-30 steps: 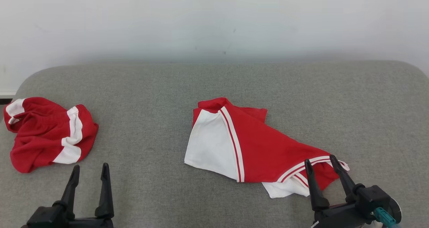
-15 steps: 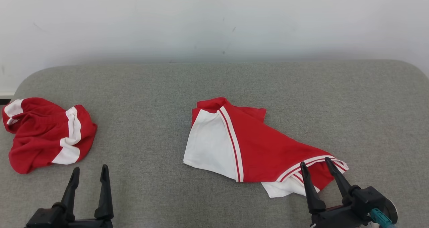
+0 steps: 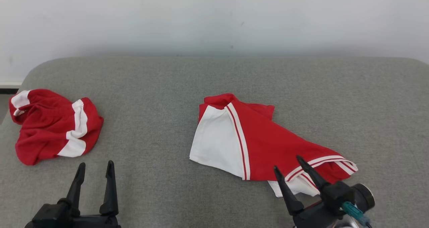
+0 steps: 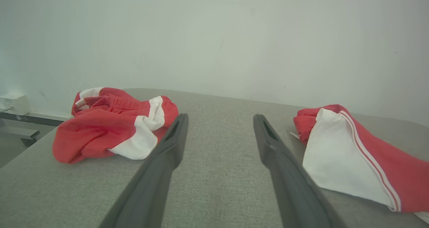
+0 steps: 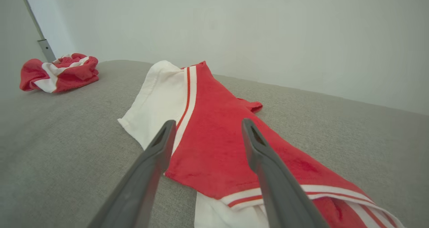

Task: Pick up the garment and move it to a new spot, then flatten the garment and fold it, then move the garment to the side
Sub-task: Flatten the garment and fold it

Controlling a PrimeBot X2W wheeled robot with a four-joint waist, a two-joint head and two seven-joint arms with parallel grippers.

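The garment (image 3: 261, 144) lies bunched in the middle of the grey tabletop (image 3: 161, 87), not yet picked up, and I think the right tool (image 3: 287, 162), fingers apart by its near corner, must drop and pinch cloth, while the left tool (image 3: 96, 163) sits empty, fingers apart.

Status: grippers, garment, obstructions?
Left gripper and right gripper open, empty. Garment centre, unheld, right gripper at its near corner. Other garment far left, no obstruction.

The red-and-white garment (image 3: 264, 144) lies loosely folded and rumpled, centre-right.
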